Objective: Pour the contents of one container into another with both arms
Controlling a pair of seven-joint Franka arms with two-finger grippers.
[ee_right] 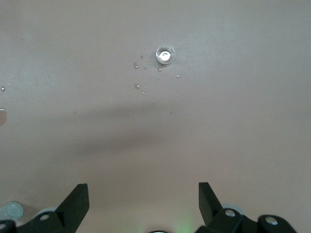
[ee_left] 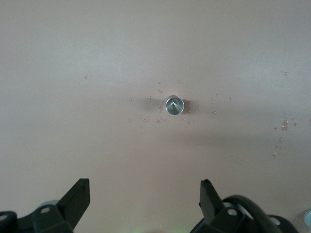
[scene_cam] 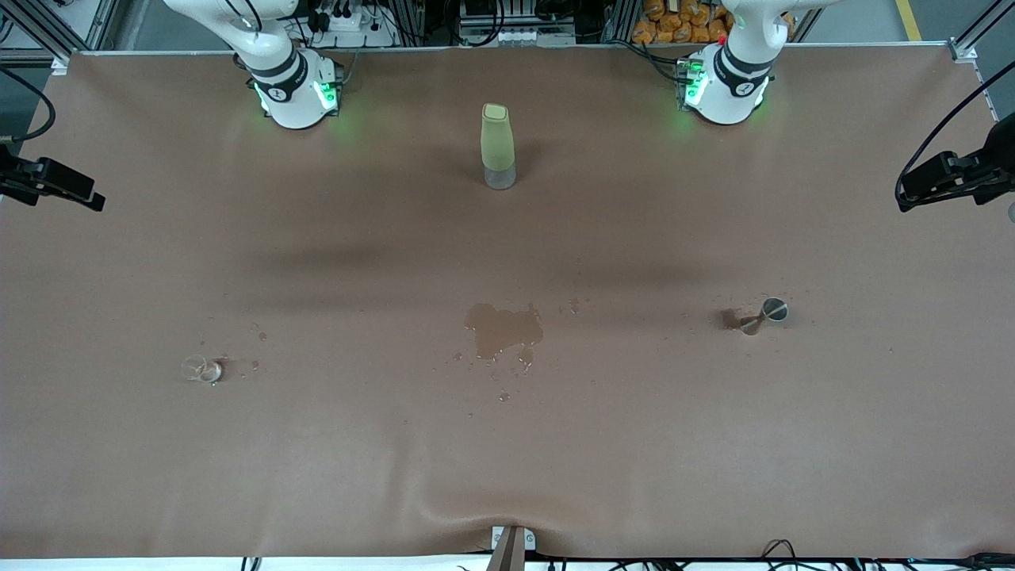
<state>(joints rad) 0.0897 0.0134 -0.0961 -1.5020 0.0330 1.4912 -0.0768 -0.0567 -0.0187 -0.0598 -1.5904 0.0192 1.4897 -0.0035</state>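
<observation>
Brown cloth covers your whole bench [scene_cam: 158, 476], with shelving and cables along the edge where the two arm bases stand. You have both arms held high, waiting, and both hands show at the side edges of the front view.

Your left hand [ee_left: 145, 199] hangs over the bench with its fingers [ee_left: 77, 199] spread wide and nothing between them. It looks straight down on the steel jigger [ee_left: 174, 105], which stands upright with small drops scattered around it. In the front view the jigger [scene_cam: 764, 314] sits toward the left arm's end of the bench.

Your right hand [ee_right: 143, 201] is likewise spread wide and empty. It hangs over the glass measuring cup [ee_right: 164, 55], also upright, with a few drops beside it. From the front, the cup [scene_cam: 201, 369] sits toward the right arm's end, a little nearer the camera than the jigger and well apart from it.

Between the two lies a wet puddle [scene_cam: 503, 329] (dark against the cloth, with splashes around it). A tall pale-green bottle [scene_cam: 498, 147] stands upright between the arm bases, much farther from the camera than the puddle.
</observation>
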